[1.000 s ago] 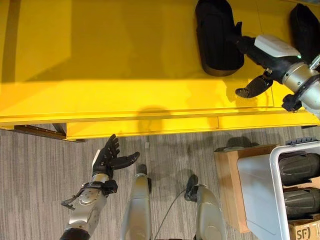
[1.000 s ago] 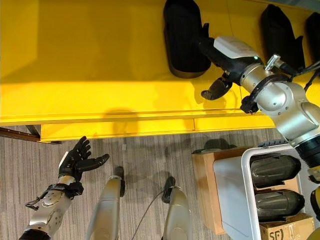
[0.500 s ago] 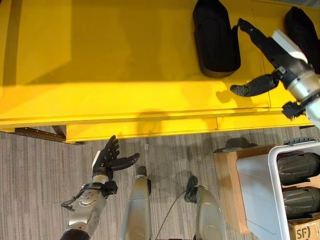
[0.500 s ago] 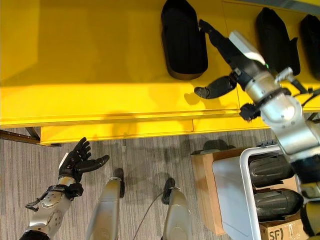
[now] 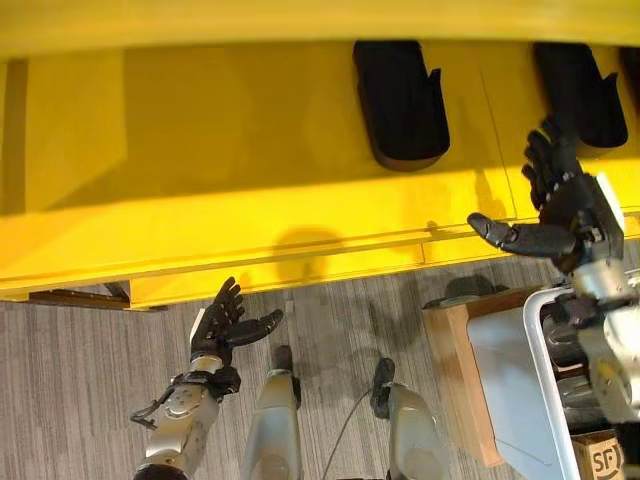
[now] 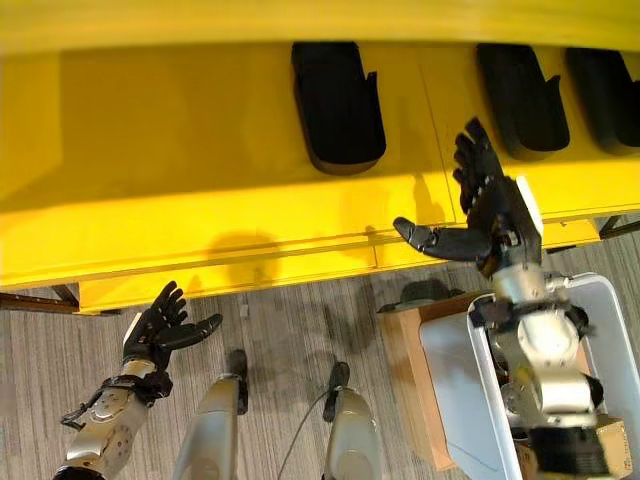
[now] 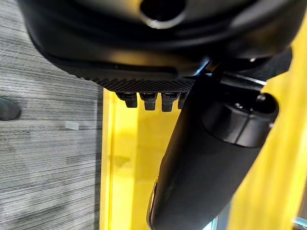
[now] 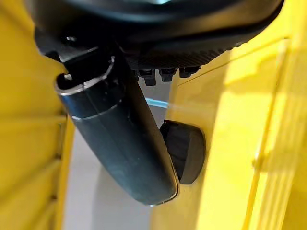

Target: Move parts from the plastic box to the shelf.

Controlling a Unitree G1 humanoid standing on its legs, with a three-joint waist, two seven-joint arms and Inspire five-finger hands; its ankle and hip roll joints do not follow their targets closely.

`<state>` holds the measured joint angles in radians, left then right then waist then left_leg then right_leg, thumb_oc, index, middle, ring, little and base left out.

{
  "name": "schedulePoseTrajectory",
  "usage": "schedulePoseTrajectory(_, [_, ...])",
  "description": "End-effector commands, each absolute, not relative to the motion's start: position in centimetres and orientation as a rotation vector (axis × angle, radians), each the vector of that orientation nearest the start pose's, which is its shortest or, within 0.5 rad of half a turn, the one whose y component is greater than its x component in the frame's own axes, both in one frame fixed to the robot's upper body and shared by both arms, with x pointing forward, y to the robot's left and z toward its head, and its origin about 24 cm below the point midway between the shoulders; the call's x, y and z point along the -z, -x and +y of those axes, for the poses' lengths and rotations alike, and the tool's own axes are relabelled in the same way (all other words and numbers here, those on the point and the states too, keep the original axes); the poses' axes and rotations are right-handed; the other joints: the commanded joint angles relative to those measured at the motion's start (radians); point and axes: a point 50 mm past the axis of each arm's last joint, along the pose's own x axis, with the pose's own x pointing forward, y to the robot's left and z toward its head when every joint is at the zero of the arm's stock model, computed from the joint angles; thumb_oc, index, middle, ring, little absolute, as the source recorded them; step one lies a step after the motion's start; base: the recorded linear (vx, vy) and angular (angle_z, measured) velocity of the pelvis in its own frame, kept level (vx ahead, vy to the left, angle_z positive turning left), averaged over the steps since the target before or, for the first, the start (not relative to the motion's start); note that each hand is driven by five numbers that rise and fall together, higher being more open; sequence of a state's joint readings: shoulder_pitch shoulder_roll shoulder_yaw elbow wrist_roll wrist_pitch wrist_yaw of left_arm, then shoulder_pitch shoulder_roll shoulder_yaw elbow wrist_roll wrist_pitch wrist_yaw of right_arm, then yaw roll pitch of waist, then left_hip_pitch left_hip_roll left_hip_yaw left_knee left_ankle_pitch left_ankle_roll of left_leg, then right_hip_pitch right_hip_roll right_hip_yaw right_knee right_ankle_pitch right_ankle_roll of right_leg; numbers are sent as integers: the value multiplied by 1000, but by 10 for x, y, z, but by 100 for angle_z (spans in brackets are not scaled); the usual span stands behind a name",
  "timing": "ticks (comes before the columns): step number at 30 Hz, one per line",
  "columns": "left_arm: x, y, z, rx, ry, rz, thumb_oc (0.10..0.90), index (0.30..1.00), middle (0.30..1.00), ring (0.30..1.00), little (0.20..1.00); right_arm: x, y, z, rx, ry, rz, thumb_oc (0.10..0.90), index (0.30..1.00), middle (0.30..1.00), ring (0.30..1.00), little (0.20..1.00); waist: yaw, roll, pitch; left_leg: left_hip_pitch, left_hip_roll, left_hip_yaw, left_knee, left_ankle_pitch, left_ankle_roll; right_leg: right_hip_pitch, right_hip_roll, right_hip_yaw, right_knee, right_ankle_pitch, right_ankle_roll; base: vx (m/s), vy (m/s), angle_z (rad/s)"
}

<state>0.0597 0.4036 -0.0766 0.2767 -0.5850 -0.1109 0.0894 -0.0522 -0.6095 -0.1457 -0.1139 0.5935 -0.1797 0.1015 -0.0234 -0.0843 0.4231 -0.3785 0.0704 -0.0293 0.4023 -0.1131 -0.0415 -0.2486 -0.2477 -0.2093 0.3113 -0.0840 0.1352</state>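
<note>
Part sits on the yellow shelf; right hand, fingers spread and empty, should next reach into the plastic box

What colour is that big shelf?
Bright yellow; the shelf shows best in the left eye view.

My right hand is off the black part now, pulled back open toward the shelf edge

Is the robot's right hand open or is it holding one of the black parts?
Open and holding nothing. The right hand has its fingers spread and thumb out, above the shelf's front edge, apart from the black part.
</note>
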Motion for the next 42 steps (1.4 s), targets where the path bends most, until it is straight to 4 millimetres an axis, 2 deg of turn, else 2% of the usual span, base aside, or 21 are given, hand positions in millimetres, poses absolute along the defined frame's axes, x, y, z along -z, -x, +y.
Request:
schedulePoseTrajectory(1, [2, -225, 242, -150, 143, 156, 900, 1000, 1000, 1000, 1000, -186, -245, -256, -123, 35, -614, 900, 1000, 1000, 1000, 1000, -18, -13, -173, 127, 63, -60, -159, 8, -49, 15, 20, 22, -62, 52, 17, 85, 9, -2])
schedulePoseTrajectory(2, [2, -225, 242, -150, 142, 157, 900, 1000, 1000, 1000, 1000, -186, -244, -256, -123, 35, -613, 900, 1000, 1000, 1000, 1000, -18, -14, -172, 132, 63, -59, -165, 10, -49, 19, 20, 21, -66, 53, 17, 59, 6, -6])
schedulePoseTrajectory(4, [6, -222, 240, -143, 139, 168, 900, 1000, 1000, 1000, 1000, -160, -238, -252, -121, -17, -526, 900, 1000, 1000, 1000, 1000, -29, -8, -212, 188, 69, -44, -250, 40, -53, 72, 23, 18, -151, 85, 27, 106, 12, -12])
schedulePoseTrajectory(5, [6, -222, 240, -143, 138, 169, 900, 1000, 1000, 1000, 1000, -159, -238, -252, -120, -17, -524, 900, 1000, 1000, 1000, 1000, -29, -8, -211, 193, 69, -44, -256, 42, -53, 77, 24, 17, -156, 88, 27, 135, 30, -10])
schedulePoseTrajectory(6, [11, -220, 237, -142, 139, 187, 900, 1000, 1000, 1000, 1000, -142, -234, -250, -109, -47, -466, 900, 1000, 1000, 1000, 1000, -36, -4, -240, 227, 77, -32, -302, 57, -58, 109, 27, 16, -206, 102, 31, 63, 18, -2])
schedulePoseTrajectory(7, [11, -219, 237, -142, 138, 188, 900, 1000, 1000, 1000, 1000, -142, -233, -249, -109, -47, -466, 900, 1000, 1000, 1000, 1000, -35, -4, -238, 234, 77, -31, -308, 60, -58, 114, 28, 16, -211, 104, 31, 100, 28, 0])
schedulePoseTrajectory(9, [14, -217, 235, -148, 149, 194, 900, 1000, 1000, 1000, 1000, -115, -232, -245, -88, -117, -371, 900, 1000, 1000, 1000, 1000, -41, 0, -265, 274, 80, -15, -356, 74, -56, 142, 29, 21, -258, 133, 40, 78, 39, -2])
schedulePoseTrajectory(10, [16, -215, 235, -152, 152, 203, 900, 1000, 1000, 1000, 1000, -111, -231, -244, -83, -105, -353, 900, 1000, 1000, 1000, 1000, -43, 2, -276, 291, 83, -5, -372, 77, -56, 150, 28, 24, -271, 141, 42, 96, 70, -18])
schedulePoseTrajectory(11, [19, -211, 233, -146, 146, 214, 900, 1000, 1000, 1000, 1000, -89, -227, -239, -69, -151, -267, 900, 1000, 1000, 1000, 1000, -46, 5, -295, 327, 85, 16, -405, 84, -57, 168, 30, 34, -298, 152, 47, 72, 46, -29])
schedulePoseTrajectory(12, [19, -211, 233, -146, 145, 214, 900, 1000, 1000, 1000, 1000, -89, -227, -239, -69, -151, -267, 900, 1000, 1000, 1000, 1000, -45, 5, -295, 328, 85, 16, -406, 84, -57, 169, 30, 35, -298, 153, 47, 79, 62, -34])
schedulePoseTrajectory(16, [24, -206, 232, -157, 128, 226, 900, 1000, 1000, 1000, 1000, -54, -218, -231, -34, -191, -128, 900, 1000, 1000, 1000, 1000, -53, 14, -336, 395, 82, 62, -469, 89, -48, 194, 31, 64, -339, 175, 59, 37, 73, -26])
schedulePoseTrajectory(19, [24, -206, 231, -172, 134, 226, 900, 1000, 1000, 1000, 1000, -44, -218, -225, -33, -223, -88, 900, 1000, 1000, 1000, 1000, -54, 13, -343, 408, 82, 74, -479, 91, -45, 194, 32, 76, -340, 179, 62, -1, 50, -25])
schedulePoseTrajectory(21, [28, -205, 230, -184, 142, 236, 900, 1000, 1000, 1000, 1000, -27, -211, -218, -29, -248, -18, 900, 1000, 1000, 1000, 1000, -60, 13, -349, 417, 78, 80, -487, 91, -43, 199, 31, 85, -344, 181, 63, -17, 47, -20])
schedulePoseTrajectory(28, [32, -204, 226, -189, 133, 255, 900, 1000, 1000, 1000, 1000, -4, -200, -210, 8, -293, 73, 900, 1000, 1000, 1000, 1000, -74, 15, -361, 433, 70, 98, -487, 80, -34, 198, 27, 108, -348, 190, 70, 6, 40, -8])
schedulePoseTrajectory(34, [24, -213, 227, -213, 126, 211, 900, 1000, 1000, 1000, 1000, -8, -209, -204, 31, -314, 39, 900, 1000, 1000, 1000, 1000, -87, 13, -344, 448, 29, 117, -455, 45, 7, 155, 5, 187, -280, 221, 93, -30, 124, -35])
schedulePoseTrajectory(36, [20, -217, 227, -192, 97, 197, 900, 1000, 1000, 1000, 1000, -8, -204, -208, 87, -359, 28, 900, 1000, 1000, 1000, 1000, -109, 4, -330, 448, -1, 120, -465, 45, 29, 133, -17, 222, -253, 257, 107, -97, 318, -35])
schedulePoseTrajectory(38, [11, -226, 224, -143, 58, 160, 900, 1000, 1000, 1000, 1000, -2, -192, -213, 130, -382, 43, 900, 1000, 1000, 1000, 1000, -148, -22, -307, 412, -55, 148, -461, 36, 46, 98, -67, 246, -298, 372, 127, -234, 357, -26])
schedulePoseTrajectory(39, [10, -226, 224, -142, 63, 151, 900, 1000, 1000, 1000, 1000, -1, -191, -212, 135, -381, 44, 900, 1000, 1000, 1000, 1000, -153, -23, -293, 397, -61, 176, -461, 36, 50, 59, -65, 255, -308, 419, 127, -392, 292, -81])
schedulePoseTrajectory(40, [11, -222, 231, -167, 57, 157, 900, 1000, 1000, 1000, 1000, -2, -194, -209, 117, -368, 43, 900, 1000, 1000, 1000, 1000, -125, -2, -243, 402, -38, 236, -461, 44, 55, 13, -86, 107, -257, 420, 127, -349, 315, -206])
schedulePoseTrajectory(41, [13, -217, 235, -188, 63, 176, 900, 1000, 1000, 1000, 1000, -5, -199, -205, 90, -352, 37, 900, 1000, 1000, 1000, 1000, -87, 31, -224, 415, -8, 279, -458, 28, 53, 55, -145, -93, -189, 320, 121, -339, 283, -343])
schedulePoseTrajectory(42, [17, -213, 236, -196, 76, 193, 900, 1000, 1000, 1000, 1000, -6, -202, -202, 76, -348, 38, 900, 1000, 1000, 1000, 1000, -80, 35, -220, 425, 7, 330, -450, 27, 57, 76, -176, -119, -137, 290, 108, -182, 161, -373])
